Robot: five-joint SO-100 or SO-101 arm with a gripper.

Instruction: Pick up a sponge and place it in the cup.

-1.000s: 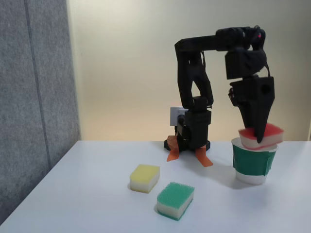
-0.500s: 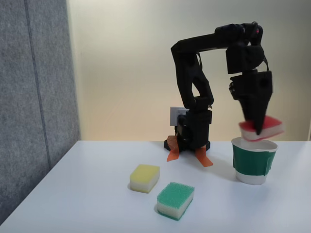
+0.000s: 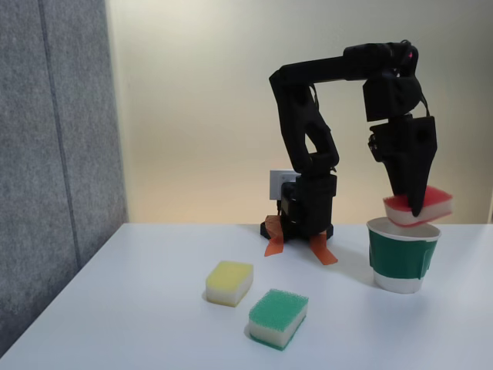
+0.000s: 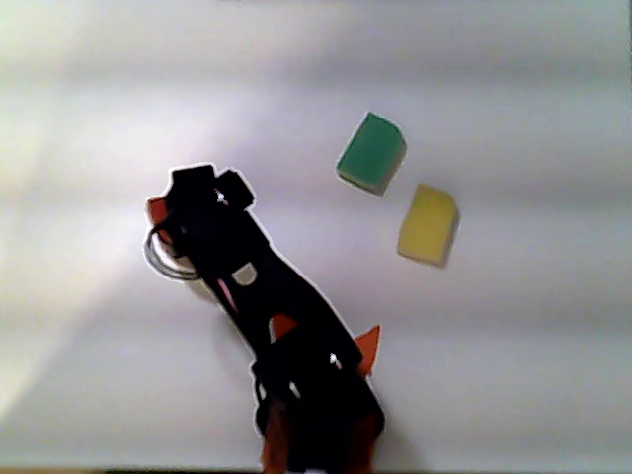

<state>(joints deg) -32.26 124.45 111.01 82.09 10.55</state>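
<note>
— What differs from a second ago?
— My gripper (image 3: 417, 210) now holds the sponge (image 3: 420, 206) slightly higher and farther right in the fixed view, just above the cup (image 3: 402, 258) rim instead of resting on it.
— And half a second ago?
— The sponge sits marginally lower.

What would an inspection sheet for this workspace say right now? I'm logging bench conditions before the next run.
Surface: white table, plain.
Job's things: red-topped sponge held tilted just above the cup; cup upright near the table's right side in the fixed view.
Clutter: yellow sponge and green-topped sponge lying apart on the table; orange tabs at the arm base.
Hand: hand pointing down, shut on the red-topped sponge.
Cables: nothing seen clearly.
Surroundings: grey panel on the left of the fixed view, pale wall behind.
</note>
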